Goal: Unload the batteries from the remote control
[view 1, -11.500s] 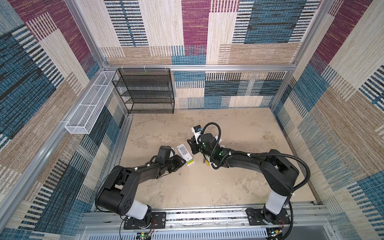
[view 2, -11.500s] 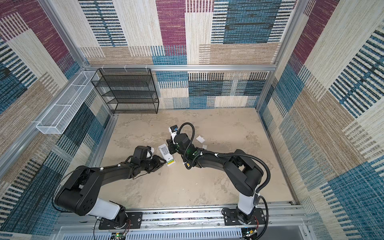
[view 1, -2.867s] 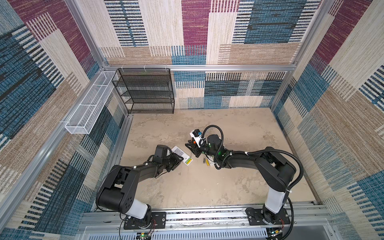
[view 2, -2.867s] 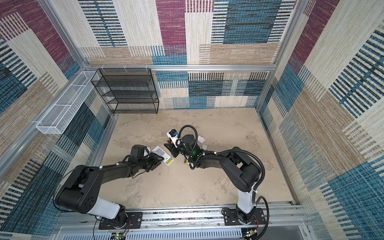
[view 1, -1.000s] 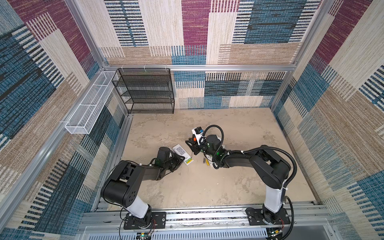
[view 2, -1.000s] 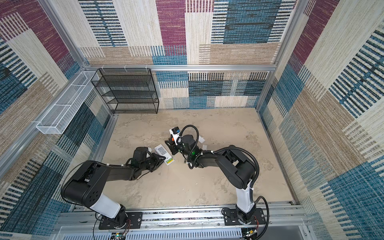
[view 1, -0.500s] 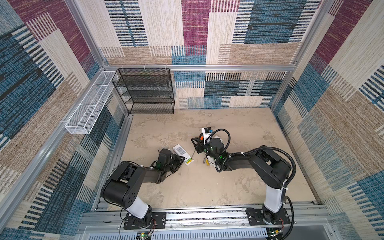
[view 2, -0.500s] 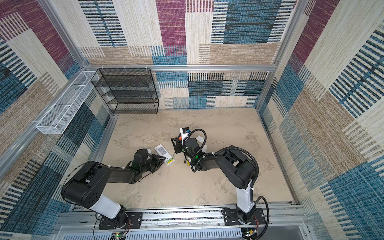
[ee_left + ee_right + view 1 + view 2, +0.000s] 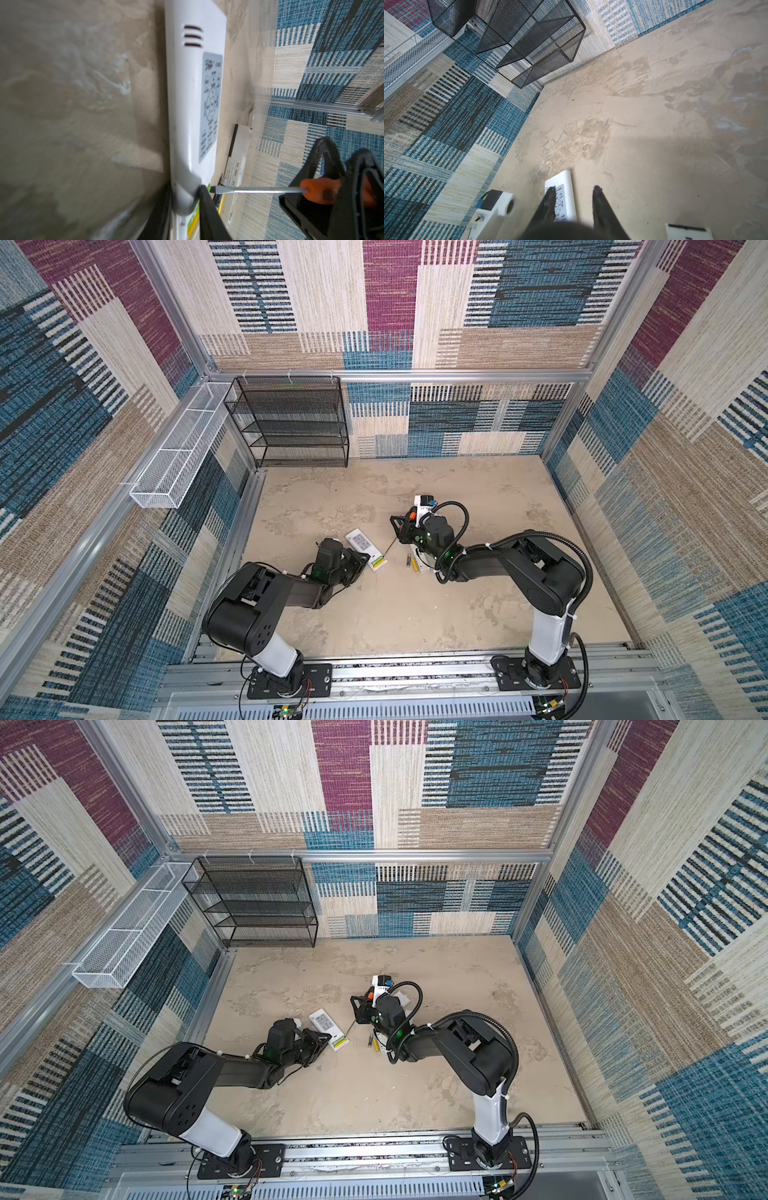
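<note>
Overhead view of a beige desk walled in by patterned panels, with two black robot arms reaching in from the near edge.

Compared with a second ago, the right gripper has drawn back a little toward the right edge, away from the remote control. The left arm and the remote have hardly shifted.

The white remote lies left of the desk's middle, angled, label side up. The left gripper has its jaws clamped on the remote's nearer end. There the open battery bay shows yellow-green seated batteries.

The right jaws are closed on the orange handle of a flat-blade screwdriver. Its tip reaches the bay's edge, just beside a left jaw; whether it touches cannot be told.

Two loose batteries lie side by side on the desk between the remote and the right arm, beside a white flat panel.

A black mesh rack stands in the far left corner. Bare desk runs from the arms to the far edge, to the right edge, and along the near edge between the two arm bases.
</note>
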### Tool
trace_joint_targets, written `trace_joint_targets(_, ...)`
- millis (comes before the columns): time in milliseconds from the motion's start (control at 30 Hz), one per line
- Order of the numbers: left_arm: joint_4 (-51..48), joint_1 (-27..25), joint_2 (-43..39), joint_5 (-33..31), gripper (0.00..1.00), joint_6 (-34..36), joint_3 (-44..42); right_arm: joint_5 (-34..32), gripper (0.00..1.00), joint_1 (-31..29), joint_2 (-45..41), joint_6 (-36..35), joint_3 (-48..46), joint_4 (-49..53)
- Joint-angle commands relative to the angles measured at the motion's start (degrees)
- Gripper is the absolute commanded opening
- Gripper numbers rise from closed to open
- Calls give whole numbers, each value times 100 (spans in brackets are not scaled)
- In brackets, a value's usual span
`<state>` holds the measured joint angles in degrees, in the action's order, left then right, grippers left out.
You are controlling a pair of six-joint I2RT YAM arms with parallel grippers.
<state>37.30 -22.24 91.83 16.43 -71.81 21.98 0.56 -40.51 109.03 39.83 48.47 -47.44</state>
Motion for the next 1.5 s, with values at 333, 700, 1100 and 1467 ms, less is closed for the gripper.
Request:
trace_joint_targets(333, -1051, -39, 104, 133, 8, -17, -143, 824, 0, 61, -139, 777, -171, -125)
trace_joint_targets(700, -1005, -34, 107, 177, 8, 47, -149, 488, 0, 52, -471, -956, -20, 29)
trace_joint_targets(1100, -1080, -35, 103, 177, 7, 107, -80, 854, 0, -128, -223, -2617, 423, 137)
trace_joint_targets(1467, -1168, -35, 83, 177, 5, 141, -31, 966, 0, -187, -128, -2832, 446, 270)
